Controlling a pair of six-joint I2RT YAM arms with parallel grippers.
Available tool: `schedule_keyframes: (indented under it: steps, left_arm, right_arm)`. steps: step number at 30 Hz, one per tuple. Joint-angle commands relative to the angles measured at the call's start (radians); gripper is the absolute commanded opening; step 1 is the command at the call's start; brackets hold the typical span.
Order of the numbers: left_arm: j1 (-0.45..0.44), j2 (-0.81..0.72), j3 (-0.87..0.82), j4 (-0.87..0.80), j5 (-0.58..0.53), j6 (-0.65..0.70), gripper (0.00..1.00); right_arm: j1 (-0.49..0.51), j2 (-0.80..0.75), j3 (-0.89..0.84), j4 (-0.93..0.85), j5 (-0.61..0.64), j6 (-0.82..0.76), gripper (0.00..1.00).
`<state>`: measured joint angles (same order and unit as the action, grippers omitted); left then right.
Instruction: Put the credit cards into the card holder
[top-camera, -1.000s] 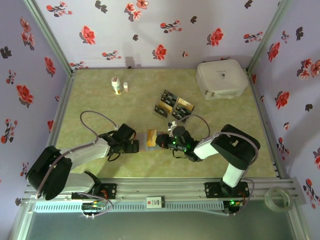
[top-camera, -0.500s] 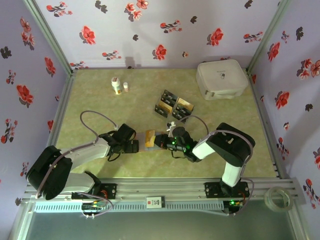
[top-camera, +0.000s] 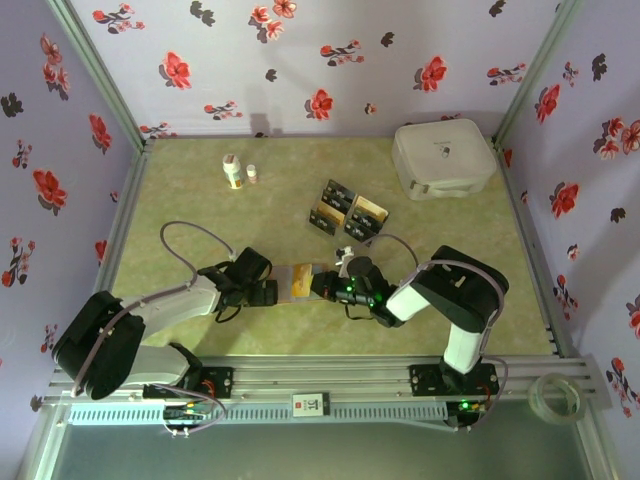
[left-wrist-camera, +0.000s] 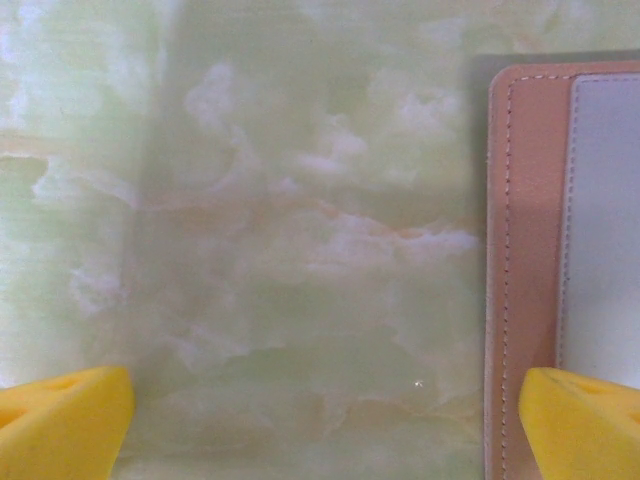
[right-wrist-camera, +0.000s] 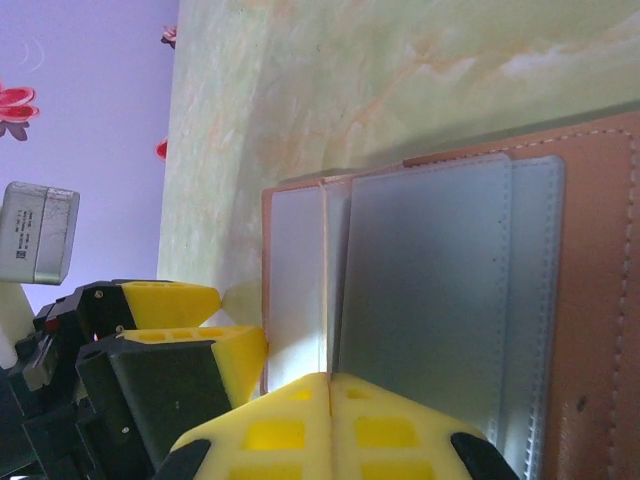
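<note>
The reddish-brown card holder (top-camera: 296, 281) lies open on the table between my two grippers, its grey-blue inside (right-wrist-camera: 430, 300) facing up. My right gripper (right-wrist-camera: 330, 380) is shut on a gold credit card that stands on edge between the pads; in the top view the right gripper (top-camera: 318, 285) sits at the holder's right side. My left gripper (left-wrist-camera: 325, 425) is open, its right finger (left-wrist-camera: 585, 425) over the holder's stitched edge (left-wrist-camera: 522, 250), and nothing is between the pads. The other black and gold credit cards (top-camera: 346, 211) lie grouped farther back.
A large white rounded case (top-camera: 443, 158) sits at the back right. Two small bottles (top-camera: 234, 172) stand at the back left. A roll of tape (top-camera: 558, 394) rests on the frame at the near right. Flowered walls close in the table.
The gold credit card over the holder has shifted slightly to the left. The right gripper shifted slightly with it. The left arm has stayed put.
</note>
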<state>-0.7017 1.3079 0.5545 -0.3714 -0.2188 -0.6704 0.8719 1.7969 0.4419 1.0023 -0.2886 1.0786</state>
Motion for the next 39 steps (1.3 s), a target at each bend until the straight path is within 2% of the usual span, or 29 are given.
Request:
schedule_keyframes:
  steps: [1, 39]
  left_arm:
    - [0.003, 0.013, 0.01, -0.031, -0.029, -0.003, 1.0]
    - [-0.004, 0.017, 0.009, -0.025, -0.029, -0.006, 1.0]
  right_arm:
    - [0.007, 0.024, -0.017, 0.035, 0.004, 0.012, 0.0]
    - [0.007, 0.068, 0.024, 0.004, -0.064, 0.012, 0.0]
